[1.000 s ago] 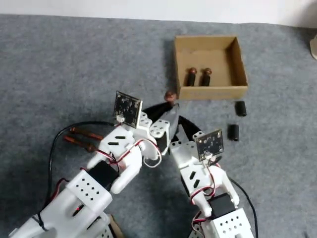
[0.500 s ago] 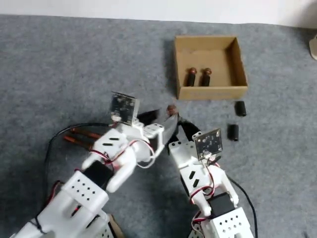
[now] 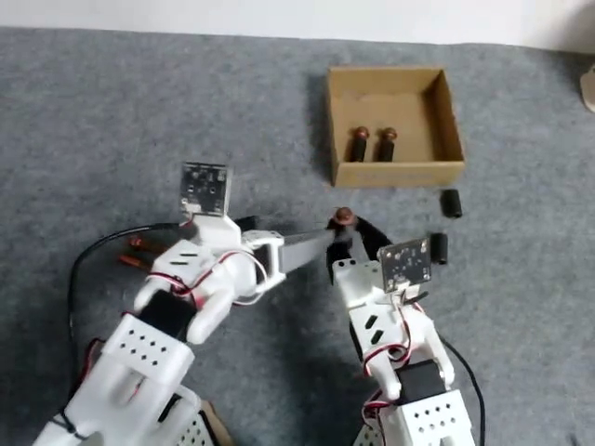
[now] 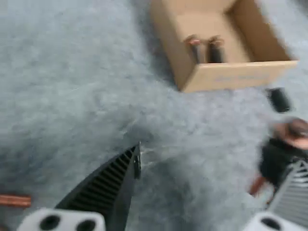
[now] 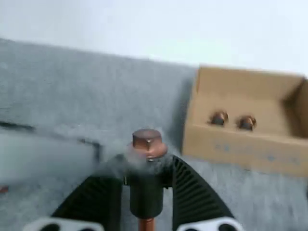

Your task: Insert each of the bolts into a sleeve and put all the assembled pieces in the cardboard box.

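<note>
1. Nearest the arm bases, two loose bolts lie side by side on the grey carpet, partly hidden under the left arm
2. The left gripper points across toward the right arm. Its jaws stand wide apart with nothing between them but carpet, and in the high view its tip ends just beside the right gripper
3. The right gripper is clamped on a black sleeve, which it holds upright off the carpet. A copper bolt sits in that sleeve, with its head standing above the sleeve and the end of its shank showing below. This held piece is short of the box, between the two arms' tips
4. A little farther out on the right, two loose sleeves lie on the carpet. One is just beside the right arm, and the other is near the front wall of the box
5. Farthest off stands the cardboard box, open at the top. Two assembled pieces lie in it side by side close to the front wall, their copper heads showing above their black sleeves
</note>
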